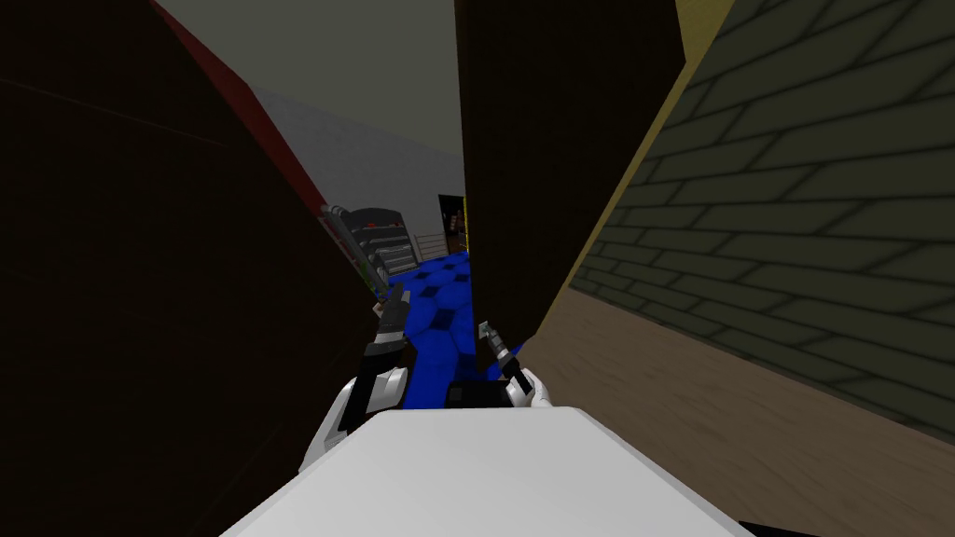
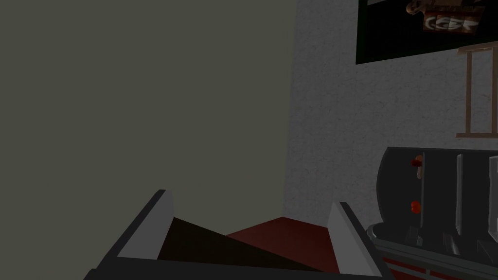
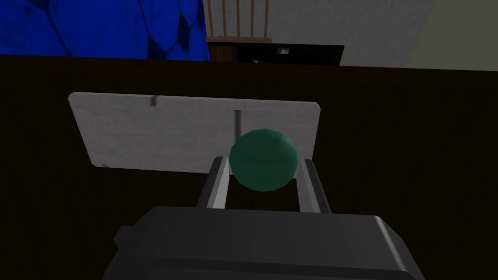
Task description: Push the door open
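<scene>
Blue floor (image 1: 438, 317); brick wall (image 1: 793, 214); dim light

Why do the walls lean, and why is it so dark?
Head view: the wide lens splays the walls, and the dark brown door looks nearly black. Right wrist view: dim too, yet the round green knob and light grey plate stand out.

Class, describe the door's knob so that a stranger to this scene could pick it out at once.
Find the dark brown door, then the pale grey plate fixed flat on it. The knob juts out before that plate, gripped by the right tool; it alone is round and dark green.
</scene>
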Available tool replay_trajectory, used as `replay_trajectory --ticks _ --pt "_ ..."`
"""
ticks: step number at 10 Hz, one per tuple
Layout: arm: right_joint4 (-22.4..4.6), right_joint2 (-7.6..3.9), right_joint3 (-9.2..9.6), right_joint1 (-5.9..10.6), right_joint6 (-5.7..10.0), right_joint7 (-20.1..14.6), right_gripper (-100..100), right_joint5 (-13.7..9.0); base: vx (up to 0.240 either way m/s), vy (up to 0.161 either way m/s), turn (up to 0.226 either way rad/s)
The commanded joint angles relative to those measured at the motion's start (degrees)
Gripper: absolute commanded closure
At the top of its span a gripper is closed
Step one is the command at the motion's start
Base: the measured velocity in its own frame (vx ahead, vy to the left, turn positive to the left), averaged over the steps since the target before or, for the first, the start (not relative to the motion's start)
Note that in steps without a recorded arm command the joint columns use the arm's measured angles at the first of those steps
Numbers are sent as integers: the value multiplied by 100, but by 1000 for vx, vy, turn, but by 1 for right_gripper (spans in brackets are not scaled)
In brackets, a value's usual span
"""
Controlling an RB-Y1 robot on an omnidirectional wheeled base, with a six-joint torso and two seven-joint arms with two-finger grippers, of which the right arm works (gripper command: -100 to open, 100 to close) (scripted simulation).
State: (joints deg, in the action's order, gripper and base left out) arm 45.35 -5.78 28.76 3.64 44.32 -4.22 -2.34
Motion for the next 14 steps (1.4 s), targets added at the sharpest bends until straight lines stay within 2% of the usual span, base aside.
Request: replay_trajectory --ticks 1,3,4,10,11,14 --pt "-91 -6 -191 73 62 61 100 -49 83 91 -59" --pt "-166 71 -407 108 52 168 100 -83 120 92 -77" --pt "-239 85 -295 119 81 115 -100 -61 -71 37 -50" --pt "-135 136 -234 116 -55 50 -100 -49 -217 -64 -22" --pt "-153 124 -240 115 -31 56 -100 -51 -100 -31 -2" --pt "-184 118 -269 112 11 82 -100 -59 136 74 20"
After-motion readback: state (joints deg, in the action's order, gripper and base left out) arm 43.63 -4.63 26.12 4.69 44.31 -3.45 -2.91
